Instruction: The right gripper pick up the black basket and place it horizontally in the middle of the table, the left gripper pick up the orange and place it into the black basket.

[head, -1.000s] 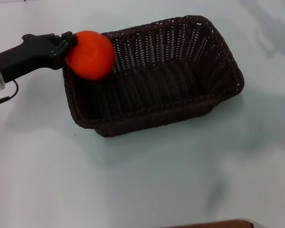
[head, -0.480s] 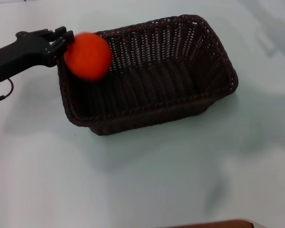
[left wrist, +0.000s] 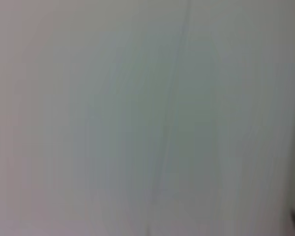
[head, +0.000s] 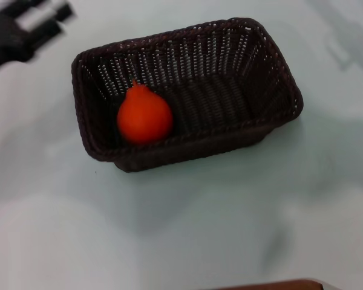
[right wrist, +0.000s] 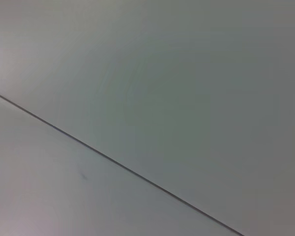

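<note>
Left gripper (head: 48,18) empty — orange (head: 144,117) in black basket (head: 254,124)

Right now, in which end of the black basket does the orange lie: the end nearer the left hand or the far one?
The orange lies in the black basket end nearer the left hand; the opposite end holds nothing.

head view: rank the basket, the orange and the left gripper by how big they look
1. basket, by far the largest.
2. orange.
3. left gripper: unsure, it is blurred, cut off by the frame edge and nearer the camera.
</note>
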Motion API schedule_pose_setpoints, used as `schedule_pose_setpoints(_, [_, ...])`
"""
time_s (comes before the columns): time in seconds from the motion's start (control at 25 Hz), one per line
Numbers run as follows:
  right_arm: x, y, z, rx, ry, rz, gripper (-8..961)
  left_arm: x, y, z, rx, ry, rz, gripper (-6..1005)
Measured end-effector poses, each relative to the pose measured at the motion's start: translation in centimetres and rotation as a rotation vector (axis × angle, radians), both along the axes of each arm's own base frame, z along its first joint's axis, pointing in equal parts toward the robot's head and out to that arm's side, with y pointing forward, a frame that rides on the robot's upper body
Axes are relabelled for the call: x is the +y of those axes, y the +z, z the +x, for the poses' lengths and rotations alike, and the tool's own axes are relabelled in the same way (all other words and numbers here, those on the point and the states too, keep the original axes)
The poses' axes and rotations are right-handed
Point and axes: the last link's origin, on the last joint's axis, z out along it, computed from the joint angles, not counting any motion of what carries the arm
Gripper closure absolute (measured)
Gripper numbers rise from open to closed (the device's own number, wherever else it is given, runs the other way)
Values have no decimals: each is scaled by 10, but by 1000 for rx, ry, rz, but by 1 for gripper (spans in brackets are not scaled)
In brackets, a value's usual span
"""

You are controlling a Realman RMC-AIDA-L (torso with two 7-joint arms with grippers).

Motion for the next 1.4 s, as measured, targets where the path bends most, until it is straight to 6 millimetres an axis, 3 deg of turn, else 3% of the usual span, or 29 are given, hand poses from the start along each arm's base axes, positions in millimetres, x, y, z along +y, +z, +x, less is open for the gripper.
schedule_pose_setpoints(0.12, [0,-1,-1,-14,4,8,253,-17,23,-11,-125,-21,191,362])
schedule_pose_setpoints(0.2, [0,-3,-2,-40,11,27,252,-24,29,-16,-164,-14,261,271])
schedule_pose_setpoints(0.24, [0,-4,-2,-69,17,46,253,-41,41,-28,-238,1,433,226])
schedule_pose_setpoints(0.32, [0,-8,-4,-148,31,97,253,-52,46,-37,-274,24,535,135])
schedule_pose_setpoints(0.48, [1,-22,-5,-343,1,271,253,-73,50,-55,-339,120,701,87])
schedule_pose_setpoints(0.68, [0,-43,-2,-565,-115,527,252,-85,48,-64,-364,169,729,63])
schedule_pose_setpoints(0.84, [4,-57,-6,-739,-156,602,253,-90,45,-66,-379,186,727,63])
schedule_pose_setpoints(1.4, [10,-55,-2,-782,-231,624,252,-99,39,-73,-371,224,713,63])
